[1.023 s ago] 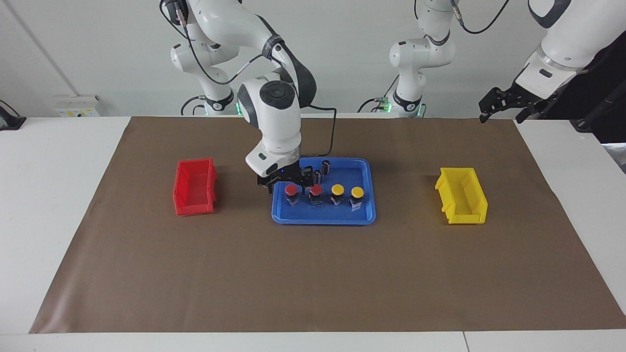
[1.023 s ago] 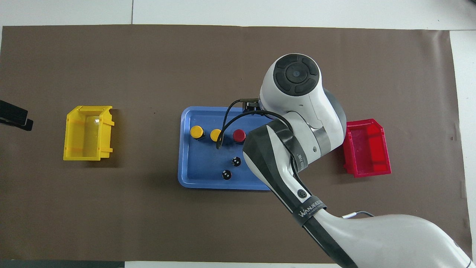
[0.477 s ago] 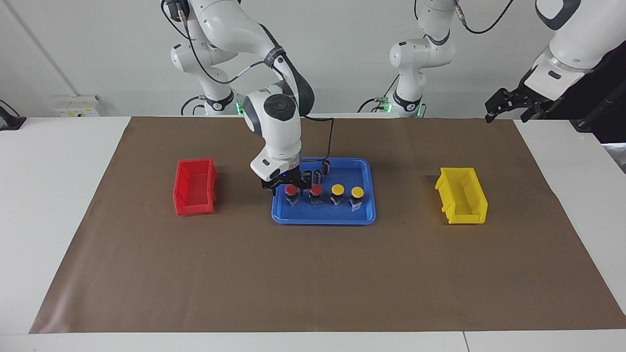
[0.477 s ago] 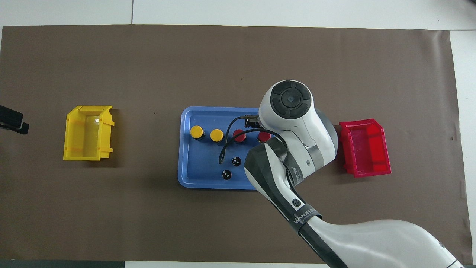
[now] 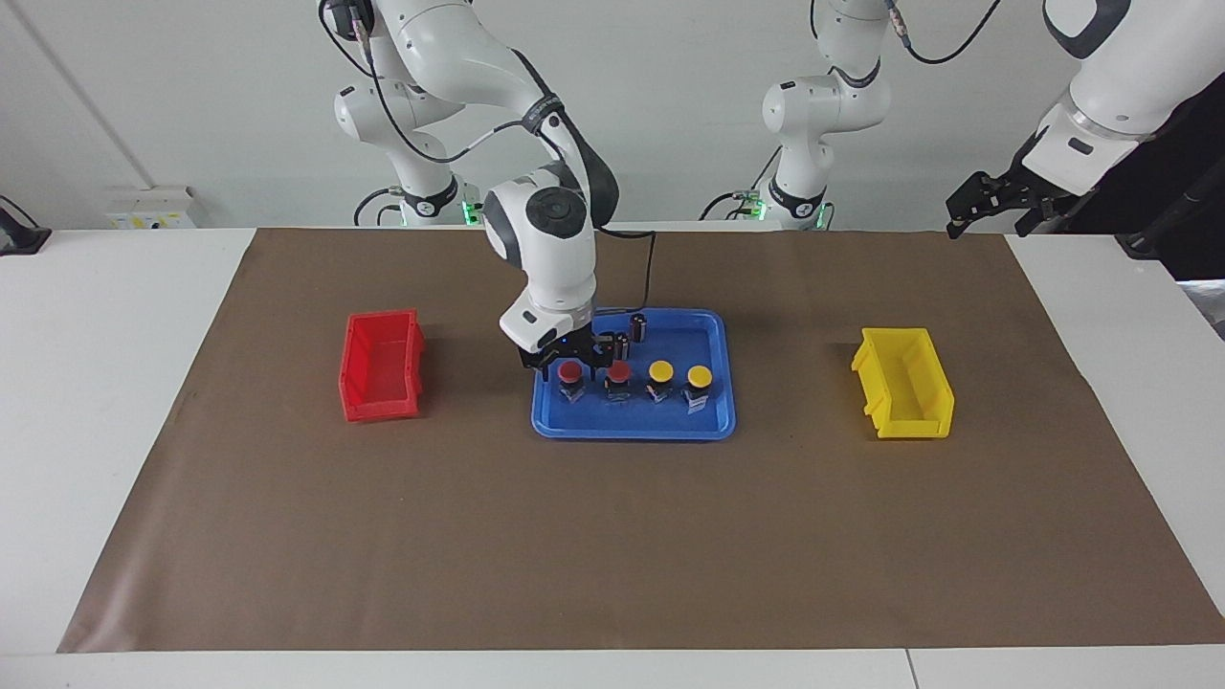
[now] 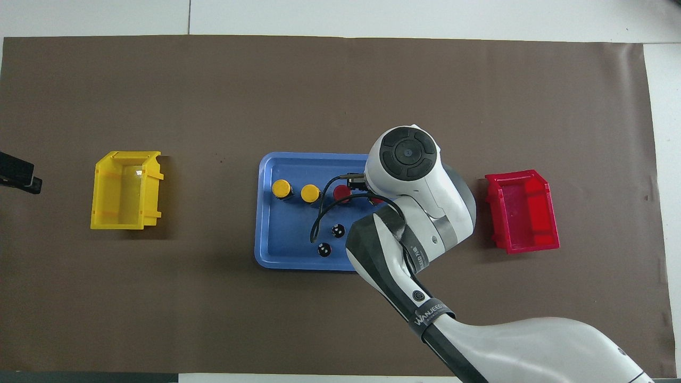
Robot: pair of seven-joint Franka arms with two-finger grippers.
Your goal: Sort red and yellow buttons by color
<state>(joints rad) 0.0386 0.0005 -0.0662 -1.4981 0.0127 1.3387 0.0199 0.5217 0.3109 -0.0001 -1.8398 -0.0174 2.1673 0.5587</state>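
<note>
Four buttons stand in a row on the blue tray (image 5: 634, 428): two red buttons (image 5: 570, 370) (image 5: 618, 370) toward the right arm's end, then two yellow buttons (image 5: 660, 369) (image 5: 700, 376). My right gripper (image 5: 571, 363) is down in the tray, around the end red button. In the overhead view the right arm covers that button; the other red button (image 6: 341, 192) and the yellow buttons (image 6: 310, 192) (image 6: 281, 188) show. My left gripper (image 5: 991, 206) waits open and raised, off the mat at the left arm's end.
A red bin (image 5: 381, 366) sits on the brown mat toward the right arm's end and a yellow bin (image 5: 904, 383) toward the left arm's end. Two dark capless cylinders (image 5: 638, 325) (image 5: 622, 343) stand in the tray, nearer to the robots than the buttons.
My right gripper has come down over the tray onto the end red button and narrowed. The left gripper drew back a little toward its own end.
</note>
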